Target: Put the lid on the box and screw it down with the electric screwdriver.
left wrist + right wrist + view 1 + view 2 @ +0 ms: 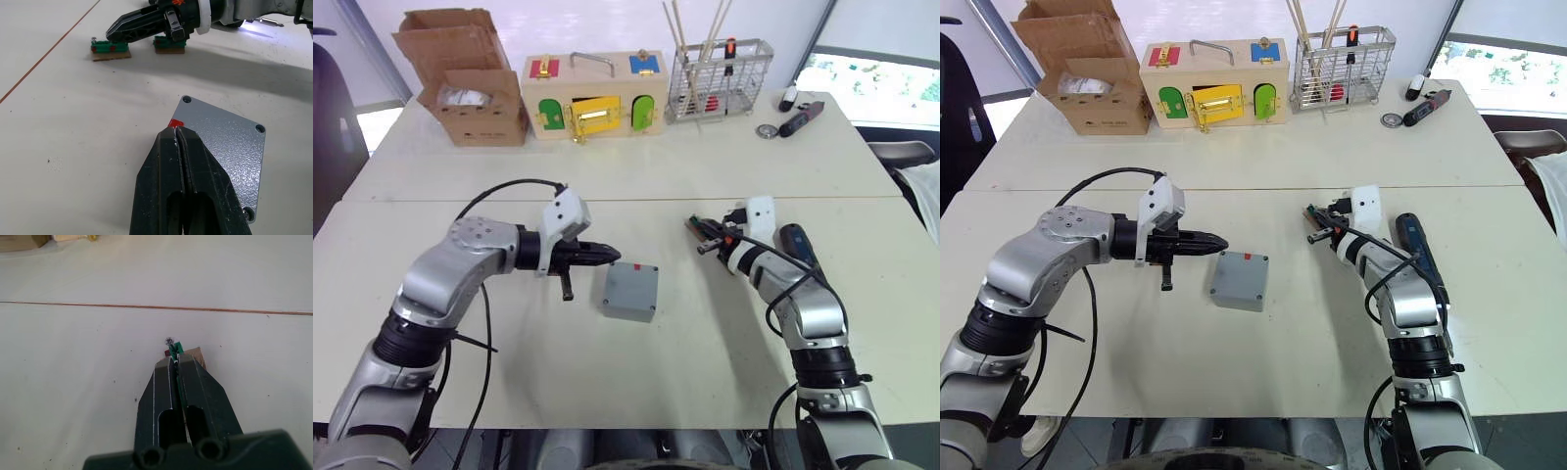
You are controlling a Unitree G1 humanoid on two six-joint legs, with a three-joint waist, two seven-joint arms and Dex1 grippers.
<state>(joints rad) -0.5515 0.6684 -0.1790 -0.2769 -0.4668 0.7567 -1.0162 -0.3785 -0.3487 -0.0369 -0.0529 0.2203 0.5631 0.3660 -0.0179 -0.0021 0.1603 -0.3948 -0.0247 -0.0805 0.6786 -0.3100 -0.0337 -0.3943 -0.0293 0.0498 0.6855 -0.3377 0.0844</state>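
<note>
Small square grey plastic box [629, 291] sits at frame centre on the white tabletop [607, 382], its flat grey lid [226, 147] already seated. Left pincer [607, 254], fingers pressed together and empty, hovers at the box's red-marked edge, probably to steady it. Right pincer [702, 231], centre-right, is closed at a small green-and-brown screw holder [176, 349]. Dark blue-black electric screwdriver [1420, 250] lies ungripped beside the right forearm; screwing not begun.
</note>
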